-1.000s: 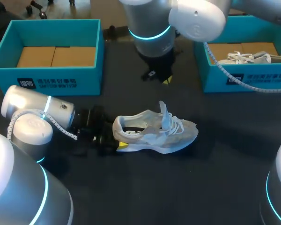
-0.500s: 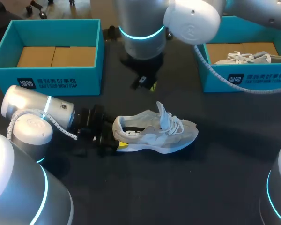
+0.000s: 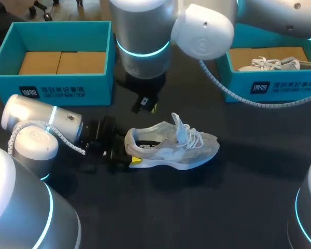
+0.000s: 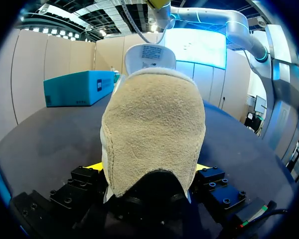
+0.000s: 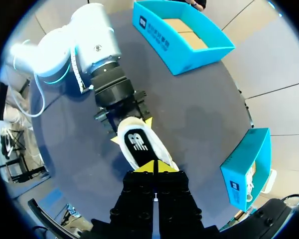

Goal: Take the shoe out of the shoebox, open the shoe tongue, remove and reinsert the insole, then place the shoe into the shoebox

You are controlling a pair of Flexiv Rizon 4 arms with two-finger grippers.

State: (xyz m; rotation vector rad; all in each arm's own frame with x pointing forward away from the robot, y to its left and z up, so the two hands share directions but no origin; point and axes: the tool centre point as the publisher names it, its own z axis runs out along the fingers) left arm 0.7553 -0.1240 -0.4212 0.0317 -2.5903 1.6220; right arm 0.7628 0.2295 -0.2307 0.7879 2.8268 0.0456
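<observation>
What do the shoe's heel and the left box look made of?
Shoe heel: likely suede; tan and matte, with a fuzzy, napped grain. Left box: probably cardboard; smooth teal outside, plain brown on the inside bottom.

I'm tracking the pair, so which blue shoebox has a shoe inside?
The right-hand shoebox, with a white shoe inside; the left shoebox holds only brown cardboard.

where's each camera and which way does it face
Head view: above and behind, looking down on the table; left arm and right arm show.
Left wrist view: low behind the shoe, facing its heel; own jaws grip it.
Right wrist view: high, looking down on shoe and left arm; jaws shut.
All share the shoe.
</observation>
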